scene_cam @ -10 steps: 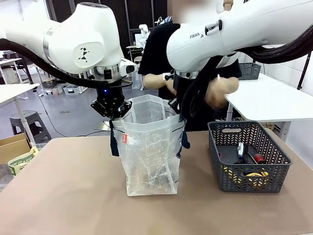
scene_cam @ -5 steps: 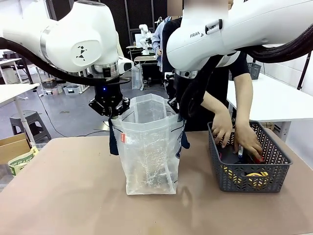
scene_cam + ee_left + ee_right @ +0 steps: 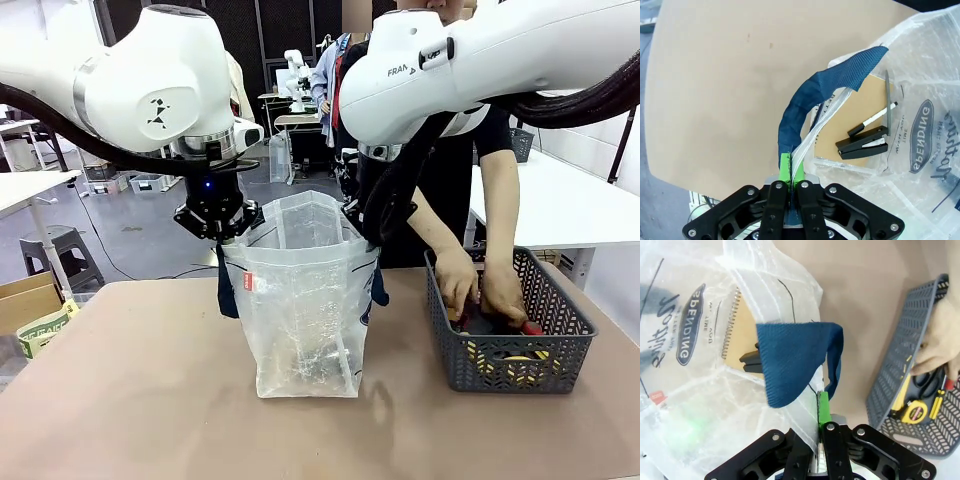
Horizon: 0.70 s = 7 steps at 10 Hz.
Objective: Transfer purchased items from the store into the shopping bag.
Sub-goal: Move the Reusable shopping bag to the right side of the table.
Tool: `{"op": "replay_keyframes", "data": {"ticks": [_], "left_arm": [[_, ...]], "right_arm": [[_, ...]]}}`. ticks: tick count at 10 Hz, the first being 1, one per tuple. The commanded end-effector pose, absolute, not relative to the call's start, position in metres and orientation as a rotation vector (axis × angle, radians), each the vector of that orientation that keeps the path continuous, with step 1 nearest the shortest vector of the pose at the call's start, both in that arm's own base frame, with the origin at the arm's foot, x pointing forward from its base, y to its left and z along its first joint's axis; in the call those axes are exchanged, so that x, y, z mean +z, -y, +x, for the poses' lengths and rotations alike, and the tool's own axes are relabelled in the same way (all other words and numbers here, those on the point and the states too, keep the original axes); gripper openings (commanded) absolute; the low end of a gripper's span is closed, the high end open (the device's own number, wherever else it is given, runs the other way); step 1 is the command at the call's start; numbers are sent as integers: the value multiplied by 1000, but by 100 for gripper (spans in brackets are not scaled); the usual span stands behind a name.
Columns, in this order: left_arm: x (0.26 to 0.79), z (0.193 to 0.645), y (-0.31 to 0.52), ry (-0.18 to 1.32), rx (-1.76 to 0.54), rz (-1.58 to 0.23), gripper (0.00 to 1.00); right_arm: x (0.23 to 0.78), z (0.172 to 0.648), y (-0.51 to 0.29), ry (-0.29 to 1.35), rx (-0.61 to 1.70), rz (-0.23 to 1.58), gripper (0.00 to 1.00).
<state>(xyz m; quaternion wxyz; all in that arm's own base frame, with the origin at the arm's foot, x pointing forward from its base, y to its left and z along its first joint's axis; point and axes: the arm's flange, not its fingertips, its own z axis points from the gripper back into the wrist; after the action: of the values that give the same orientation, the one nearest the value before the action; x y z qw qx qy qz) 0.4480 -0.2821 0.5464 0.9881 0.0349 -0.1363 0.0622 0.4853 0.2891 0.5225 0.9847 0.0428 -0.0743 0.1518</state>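
- My left gripper (image 3: 224, 230) is pinched closed on the shopping bag's (image 3: 300, 310) left navy handle strap (image 3: 802, 107). In the left wrist view the green pads (image 3: 784, 167) clamp the webbing together with the bag's rim.
- The shopping bag stands upright on the tan table (image 3: 130, 400), mid-table between my two arms, with its mouth held open.
- Inside the bag, flat on the bottom, are a brown-covered spiral notebook (image 3: 862, 110), a black stapler-like tool (image 3: 862, 143) on top of it and a pen (image 3: 887, 92) beside that.
- My right gripper (image 3: 357, 218) is clamped on the right handle strap (image 3: 790, 362) at the bag's rim, with the strap folded over above the fingertips.
- A dark grey mesh basket (image 3: 560, 372) sits on the table just right of the bag, not touching it.
- Both of the person's hands (image 3: 458, 285) are down in the basket. A yellow tape measure (image 3: 912, 412) lies at the basket's bottom.
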Motion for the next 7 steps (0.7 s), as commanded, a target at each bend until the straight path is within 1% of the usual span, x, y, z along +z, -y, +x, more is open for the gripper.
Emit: {"op": "replay_keyframes", "data": {"ticks": [1, 3, 5, 7], "left_arm": [[545, 444, 277, 308, 170, 79, 0], [547, 445, 277, 311, 180, 76, 0], [548, 445, 277, 313, 164, 87, 0], [549, 445, 276, 310, 155, 89, 0]], "right_arm": [[519, 480, -291, 128, 280, 48, 0], [517, 480, -292, 129, 283, 27, 0], [516, 478, -293, 133, 319, -36, 0], [516, 477, -293, 138, 326, -36, 0]]}}
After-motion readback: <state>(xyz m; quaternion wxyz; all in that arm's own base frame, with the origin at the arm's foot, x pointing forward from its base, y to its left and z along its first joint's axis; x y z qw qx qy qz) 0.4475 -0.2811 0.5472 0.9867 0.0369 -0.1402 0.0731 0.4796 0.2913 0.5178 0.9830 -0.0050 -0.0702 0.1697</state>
